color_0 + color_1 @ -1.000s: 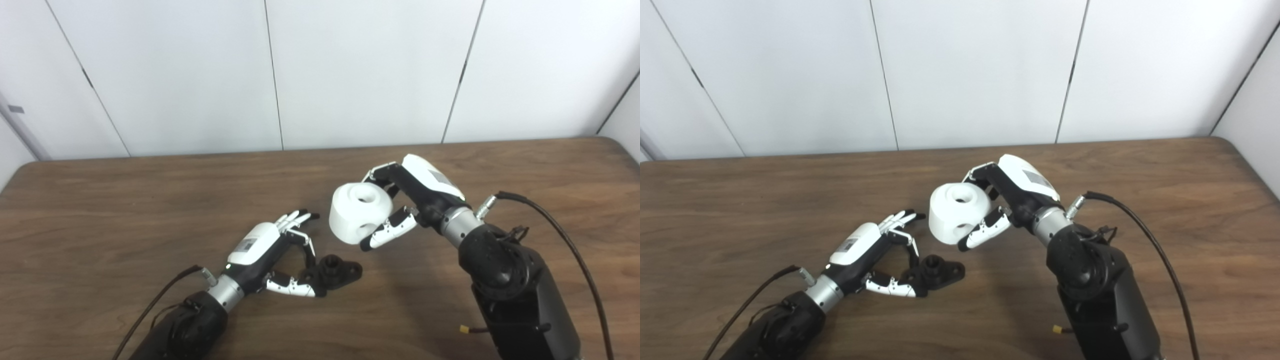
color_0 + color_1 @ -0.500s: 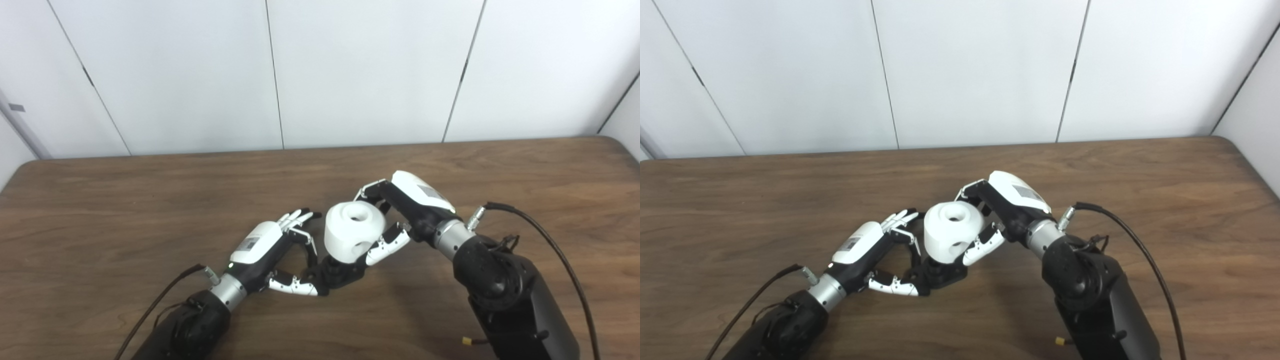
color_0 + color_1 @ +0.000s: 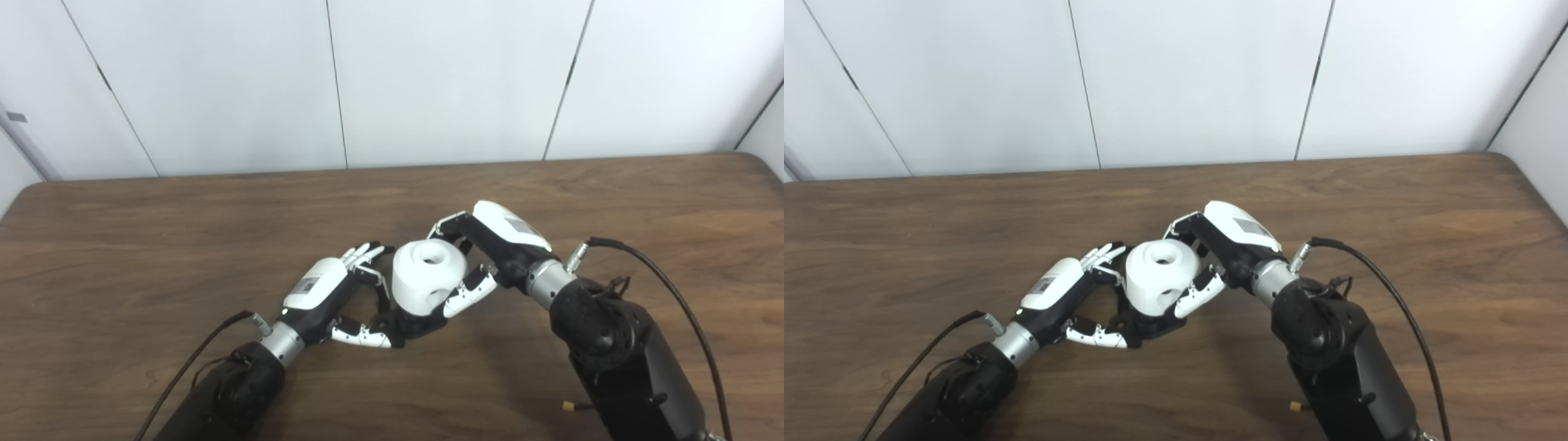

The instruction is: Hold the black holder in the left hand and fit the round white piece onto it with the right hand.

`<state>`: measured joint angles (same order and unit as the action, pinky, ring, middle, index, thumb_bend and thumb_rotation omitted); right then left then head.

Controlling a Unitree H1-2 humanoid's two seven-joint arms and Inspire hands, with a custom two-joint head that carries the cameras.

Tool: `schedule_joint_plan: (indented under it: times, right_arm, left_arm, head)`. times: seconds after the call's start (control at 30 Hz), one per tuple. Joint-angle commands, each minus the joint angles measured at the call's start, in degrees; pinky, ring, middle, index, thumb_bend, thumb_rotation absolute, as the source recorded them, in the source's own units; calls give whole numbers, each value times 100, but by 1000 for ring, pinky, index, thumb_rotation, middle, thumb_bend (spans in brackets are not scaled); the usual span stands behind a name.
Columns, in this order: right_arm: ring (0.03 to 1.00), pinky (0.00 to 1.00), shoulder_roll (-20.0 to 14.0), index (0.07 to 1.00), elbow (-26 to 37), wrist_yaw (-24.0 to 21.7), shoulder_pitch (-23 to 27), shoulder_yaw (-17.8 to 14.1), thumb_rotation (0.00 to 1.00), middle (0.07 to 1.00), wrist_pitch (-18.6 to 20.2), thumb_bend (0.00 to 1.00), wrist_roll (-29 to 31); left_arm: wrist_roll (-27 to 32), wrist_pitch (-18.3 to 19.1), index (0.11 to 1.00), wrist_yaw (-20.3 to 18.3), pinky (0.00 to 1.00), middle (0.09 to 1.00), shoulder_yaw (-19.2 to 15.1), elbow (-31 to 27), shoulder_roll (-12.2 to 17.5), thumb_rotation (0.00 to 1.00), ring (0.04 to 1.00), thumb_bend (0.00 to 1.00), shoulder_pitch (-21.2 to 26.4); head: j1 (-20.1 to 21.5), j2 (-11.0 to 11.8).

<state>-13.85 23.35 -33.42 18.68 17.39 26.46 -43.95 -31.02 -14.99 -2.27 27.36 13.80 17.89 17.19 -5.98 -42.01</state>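
Left eye view shows, nearest, two black forearms rising from the bottom edge, each trailing a black cable [image 3: 674,288] over the brown wooden table [image 3: 122,245]. Just beyond, the left hand [image 3: 324,294] pinches the near-left end of the black holder [image 3: 416,323] between thumb and a curled finger, its other fingers [image 3: 365,252] spread away toward the far side. The holder is held above the table, its long axis running left to right, and is mostly covered from above. On it sits the round white piece [image 3: 429,275], upright, its central hole facing up and a second hole in its near side wall. The right hand [image 3: 484,257] wraps this piece from the right, thumb on the near side and fingers behind, hiding the far rim. Farthest off stand white wall panels [image 3: 441,79].
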Motion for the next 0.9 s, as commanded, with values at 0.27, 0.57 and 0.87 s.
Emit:
schedule_joint_plan:
  times: [0.27,0.57,0.87]
  right_arm:
    - [726,661,-3,478,-18,166,39,202,141,707,-159,519,99]
    - [724,656,-45,479,-107,196,46,381,142,706,-192,520,118]
    - [737,690,-141,480,-106,47,116,519,141,716,-133,519,150]
  left_arm:
    - [-287,238,483,-449,1000,949,315,177,-100,62,1000,524,-240]
    - [-269,235,483,-459,1000,951,318,187,-114,61,1000,524,-223]
    - [-253,268,483,-489,1000,952,318,149,-132,61,1000,524,-217]
  head:
    - [-21,-36]
    - [-27,-56]
    - [-56,-96]
